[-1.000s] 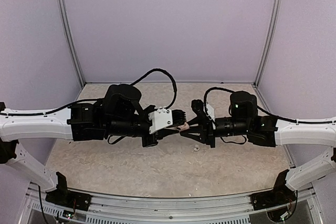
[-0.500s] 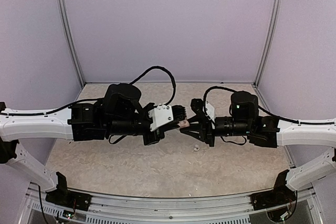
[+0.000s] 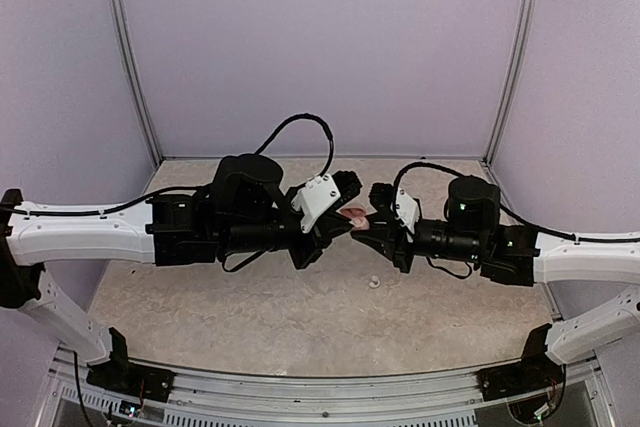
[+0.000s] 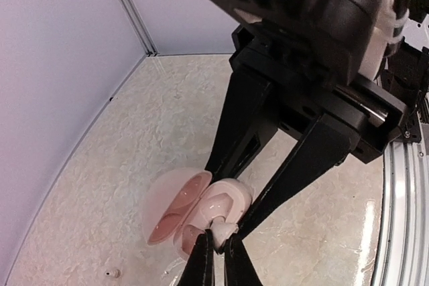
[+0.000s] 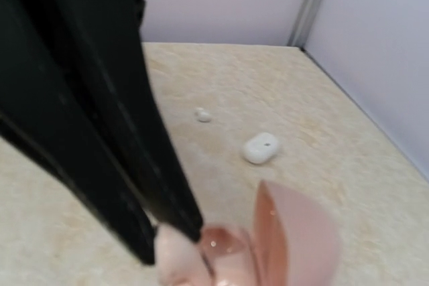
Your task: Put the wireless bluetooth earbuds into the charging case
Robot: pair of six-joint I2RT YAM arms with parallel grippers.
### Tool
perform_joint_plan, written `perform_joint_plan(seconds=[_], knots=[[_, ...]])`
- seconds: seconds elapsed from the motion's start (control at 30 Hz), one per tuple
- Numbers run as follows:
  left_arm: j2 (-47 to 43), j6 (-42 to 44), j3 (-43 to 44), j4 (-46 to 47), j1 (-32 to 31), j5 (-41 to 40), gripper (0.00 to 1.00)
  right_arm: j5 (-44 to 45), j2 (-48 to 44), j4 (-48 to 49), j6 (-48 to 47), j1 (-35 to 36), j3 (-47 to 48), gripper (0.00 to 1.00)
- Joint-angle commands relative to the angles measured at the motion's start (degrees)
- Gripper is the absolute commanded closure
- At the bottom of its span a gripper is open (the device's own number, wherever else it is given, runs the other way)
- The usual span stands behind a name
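Note:
The pink charging case [image 4: 221, 200] is held in the air with its lid [image 4: 173, 200] open; it also shows in the top view [image 3: 356, 214] and the right wrist view [image 5: 295, 239]. My right gripper [image 3: 366, 221] is shut on the case body, with its fingers [image 4: 295, 165] on either side. My left gripper [image 4: 221, 244] is shut on a pale pink earbud [image 4: 228, 226] and holds it at the case's open cavity, touching the rim. The left fingers [image 5: 134, 165] and the earbud [image 5: 175, 254] take up the left part of the right wrist view.
A white pebble-shaped case [image 5: 260, 148] and a small white earbud [image 5: 203, 116] lie on the beige table. A loose earbud [image 3: 374, 282] lies on the table below the grippers, and it shows in the left wrist view too [image 4: 112, 273]. Lilac walls enclose the back and sides.
Both grippers have moved up and toward the back wall together. The left gripper has turned and brought the earbud up against the open case.

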Motion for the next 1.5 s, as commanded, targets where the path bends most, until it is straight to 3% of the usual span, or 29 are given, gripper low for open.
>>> perform_joint_plan(seconds=[0.0,0.4,0.67,1.47], knots=[[2.16,-7.15,3.62,1.56,0.09,-1.29,1.0,1.35,-1.4,5.2,-2.41,2.71,-0.72,1.0],[5.57,-25.19,8.69,0.35,2.15,0.28,1.0,9.57,-0.21,8.67,-7.79,5.9,-1.03,1.0],[7.56,-32.28,11.89,-2.41,2.31,-2.69,1.0,16.4,1.22,10.0,-10.91,8.28,-0.14,1.0],[8.92,-39.74,12.95,-0.62,2.49,-1.44,0.97,23.33,3.4,10.87,-12.18,11.03,1.0,1.0]])
